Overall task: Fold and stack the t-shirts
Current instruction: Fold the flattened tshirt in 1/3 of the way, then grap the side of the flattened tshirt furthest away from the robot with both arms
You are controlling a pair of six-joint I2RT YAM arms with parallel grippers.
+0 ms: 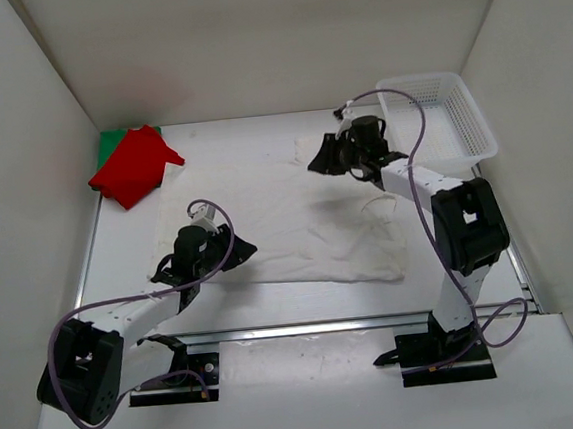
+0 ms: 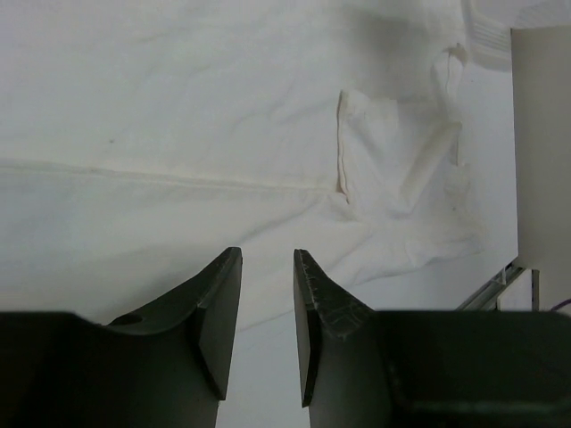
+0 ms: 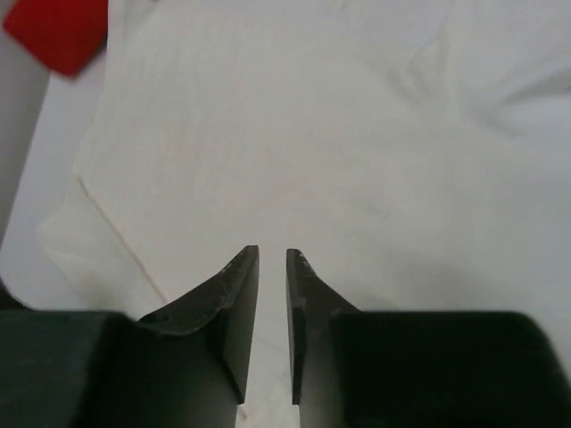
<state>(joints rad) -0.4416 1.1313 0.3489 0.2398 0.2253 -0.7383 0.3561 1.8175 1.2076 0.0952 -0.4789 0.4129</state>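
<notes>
The off-white t-shirt [image 1: 287, 214] lies spread flat across the middle of the table, wrinkled at its near right corner. The red t-shirt [image 1: 134, 166] lies folded on the green t-shirt [image 1: 112, 141] in the far left corner. My left gripper [image 1: 241, 249] hovers at the off-white shirt's near left edge, its jaws narrowly open and empty [image 2: 268, 254] over the cloth [image 2: 178, 107]. My right gripper [image 1: 314, 160] hovers over the shirt's far right part, its jaws narrowly open and empty [image 3: 272, 251] above the cloth [image 3: 294, 116]. A red corner [image 3: 58, 31] shows at the top left of the right wrist view.
A white plastic mesh basket [image 1: 479, 122] stands at the far right corner. White walls close in the table on the left, back and right. A metal rail [image 1: 326, 326] runs along the near edge by the arm bases.
</notes>
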